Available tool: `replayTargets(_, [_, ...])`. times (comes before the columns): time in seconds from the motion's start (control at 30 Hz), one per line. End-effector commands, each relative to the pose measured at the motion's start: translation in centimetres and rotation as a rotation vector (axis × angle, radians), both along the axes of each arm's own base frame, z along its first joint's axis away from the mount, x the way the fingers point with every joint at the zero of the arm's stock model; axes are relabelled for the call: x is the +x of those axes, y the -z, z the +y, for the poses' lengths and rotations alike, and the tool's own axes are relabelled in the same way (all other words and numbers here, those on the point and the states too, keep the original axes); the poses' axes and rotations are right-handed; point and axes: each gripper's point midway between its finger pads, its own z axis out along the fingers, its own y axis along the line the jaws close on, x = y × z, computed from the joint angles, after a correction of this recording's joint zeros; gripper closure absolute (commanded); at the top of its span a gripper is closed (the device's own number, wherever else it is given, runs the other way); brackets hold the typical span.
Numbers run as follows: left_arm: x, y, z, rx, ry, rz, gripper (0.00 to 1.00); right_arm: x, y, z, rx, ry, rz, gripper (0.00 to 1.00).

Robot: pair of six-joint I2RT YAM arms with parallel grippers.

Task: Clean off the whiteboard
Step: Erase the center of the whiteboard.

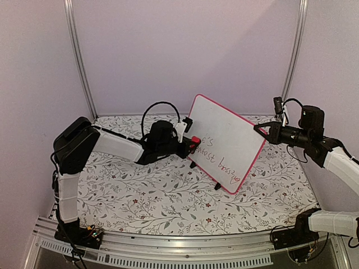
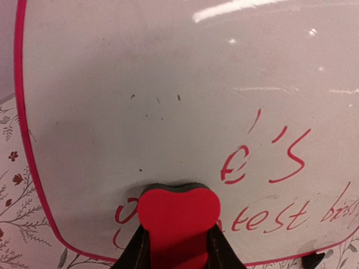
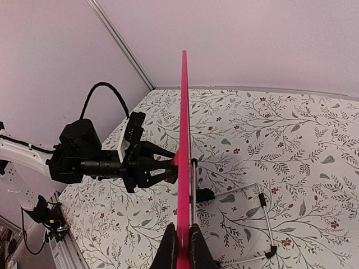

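1. Fingers (image 2: 134,259) of left gripper (image 2: 178,252) clenched on red eraser (image 2: 178,216), pad against whiteboard (image 1: 224,134). Right gripper (image 3: 180,246) pinched shut on board's far edge.
2. Board stands tilted mid-table (image 1: 140,196).
3. Step: wiping, seemingly partway. Upper face bare, red writing (image 2: 269,162) lower down. Next: sweep eraser across those words, right arm bracing.
4. Hidden: eraser's contact face. Last word cut off, hard to read.

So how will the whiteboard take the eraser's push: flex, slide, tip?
Probably stiff: edge-on, the whiteboard is thin yet dead straight. Likely light, standing on small feet, it could tip, so the right gripper shut on its edge likely braces it. Its glossy face should let the eraser glide.
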Motion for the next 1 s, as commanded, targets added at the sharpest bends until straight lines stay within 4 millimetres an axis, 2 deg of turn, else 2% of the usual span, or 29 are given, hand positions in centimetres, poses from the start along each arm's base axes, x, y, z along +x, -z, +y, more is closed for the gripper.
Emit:
replayTargets(0.0, [-0.2,-4.7,-2.0,-0.07,0.067,-0.084,1.0,-2.0,2.7,1.5,-0.013,-0.108,0.108,1.0])
replayTargets(0.13, [-1.2,-5.0,-2.9,-0.077,0.103,-0.094,1.0,-2.0,2.7,1.5,-0.013,-0.107,0.108,1.0])
replayTargets(0.27, [-1.8,-5.0,-2.9,-0.083,0.113,-0.087,1.0,-2.0,2.6,1.5,-0.012,-0.108,0.107,1.0])
replayTargets(0.47, [-2.8,-1.6,-1.1,-0.051,0.077,-0.032,1.0,-2.2,2.6,1.4,-0.011,-0.105,0.101,1.0])
replayTargets(0.57, [-3.1,-0.9,-0.9,-0.049,0.076,-0.018,1.0,-2.2,2.6,1.5,-0.009,-0.11,0.1,1.0])
replayTargets(0.7, [-3.1,-1.7,-1.5,-0.061,0.089,-0.03,1.0,-2.2,2.6,1.5,-0.009,-0.11,0.102,1.0])
replayTargets(0.97, [-1.9,-4.8,-3.0,-0.089,0.103,-0.082,1.0,-2.3,2.6,1.3,-0.008,-0.104,0.1,1.0])
